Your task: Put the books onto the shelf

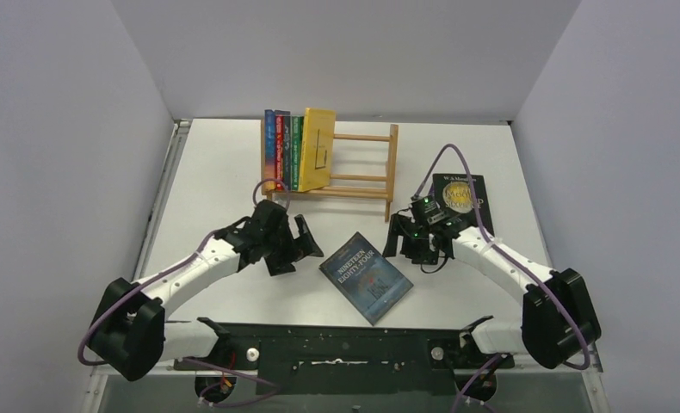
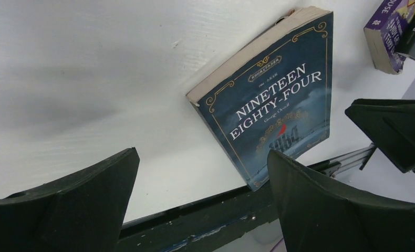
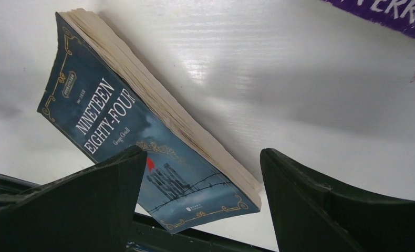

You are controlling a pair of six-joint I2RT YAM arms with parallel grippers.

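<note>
Left gripper (image 1: 298,252) gapes — dark-blue book (image 1: 367,277) lies flat just beside it.

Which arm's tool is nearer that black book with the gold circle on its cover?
Right. The right tool hangs just near-left of the black gold-circle book; the left tool is far to its left.

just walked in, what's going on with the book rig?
Two arms are shelving books. Four books already stand at the left end of the wooden shelf, the outermost yellow book leaning. Nineteen Eighty-Four lies flat on the table between the arms. The left pincer and right pincer are both open and empty, one on each side of it. A black book and a purple book also wait by the right arm.
</note>
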